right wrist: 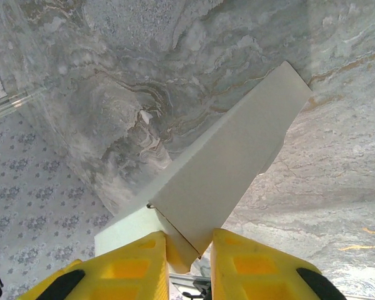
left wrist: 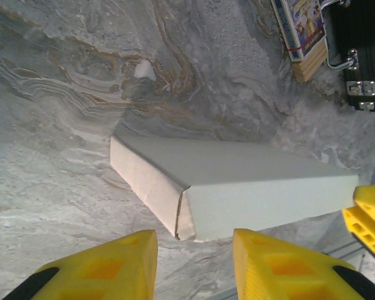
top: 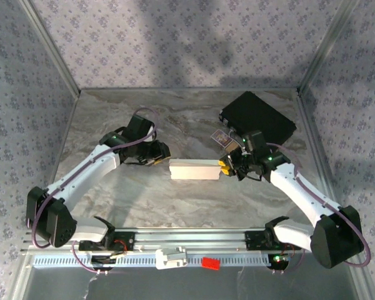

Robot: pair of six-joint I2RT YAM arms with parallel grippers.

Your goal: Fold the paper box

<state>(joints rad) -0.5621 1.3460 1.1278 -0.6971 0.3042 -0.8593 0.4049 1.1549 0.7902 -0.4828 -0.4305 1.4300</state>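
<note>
Crushing the thin card is the main risk here, I judge: the right gripper [right wrist: 189,240] has its yellow ribbed fingers closed on one end of the paper box [top: 194,169], and the wall there is a single sheet over a hollow core, so a firmer squeeze or a twist of the wrist could dent the corner or spring the end flap open. A pull from that end alone could also swing the light box through the air, since nothing pins the other end. The left gripper [left wrist: 194,240] hovers just short of that free end with its fingers spread and nothing between them. If it closes off centre, it may catch the loose edge of the end flap, where the left wrist view shows a slanted seam that looks slightly gaping. The box is held up above the middle of the table, its long side roughly parallel to the near edge, between the two grippers. It is matte white card, a long, low slab with sharp creases and plain faces. The table is glossy, with grey marble veining and a small white speck [left wrist: 145,69] on it. A hard black case [top: 257,117] with metal latches sits toward the far right corner, and a small tan and purple packet [top: 222,136] lies beside it. Both are well clear of the box.
</note>
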